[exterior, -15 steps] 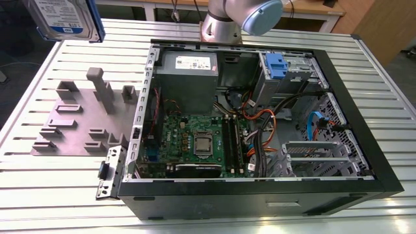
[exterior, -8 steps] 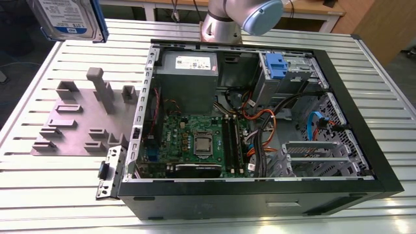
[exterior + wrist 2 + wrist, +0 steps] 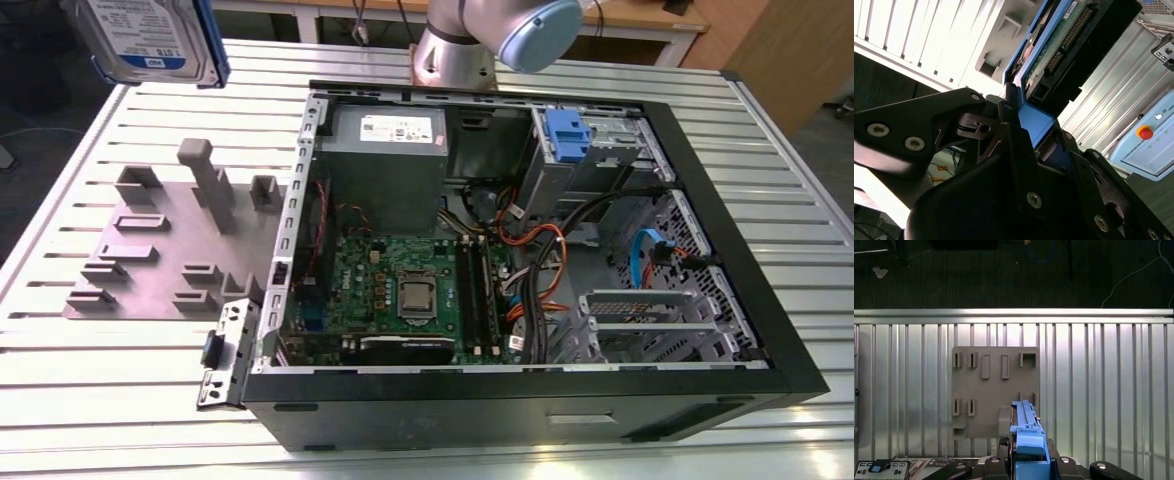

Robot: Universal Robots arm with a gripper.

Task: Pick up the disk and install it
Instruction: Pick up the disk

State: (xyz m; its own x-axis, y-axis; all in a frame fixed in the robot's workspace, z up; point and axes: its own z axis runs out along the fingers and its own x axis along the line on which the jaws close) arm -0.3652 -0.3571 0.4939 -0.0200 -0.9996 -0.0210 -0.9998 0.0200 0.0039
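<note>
Since the disk (image 3: 150,42) hangs in the upper left of the exterior view, clear of the slatted table (image 3: 120,400) and high above the grey fixture plate (image 3: 160,250), we judge the pick-up done and the install not yet begun. In the second wrist view the gripper (image 3: 1036,127) is pinching the disk by the end of its blue carrier bracket, one finger on either side. The drive's circuit-board face and connector row reach out beyond the fingers (image 3: 1010,112). In the first wrist view the disk stands on edge, with the fixture plate beneath it.

The open computer case (image 3: 534,395) lies well apart from the disk, toward the exterior view's right. Its drive cage (image 3: 594,150) sits in the case's lower right corner, just beside a tangle of cables (image 3: 541,245). To our eye the move ahead calls for a carry over the case wall. It also calls for turning the disk to line its carrier up with a bay and keeping it off those cables. We cannot tell which bay is meant.
</note>
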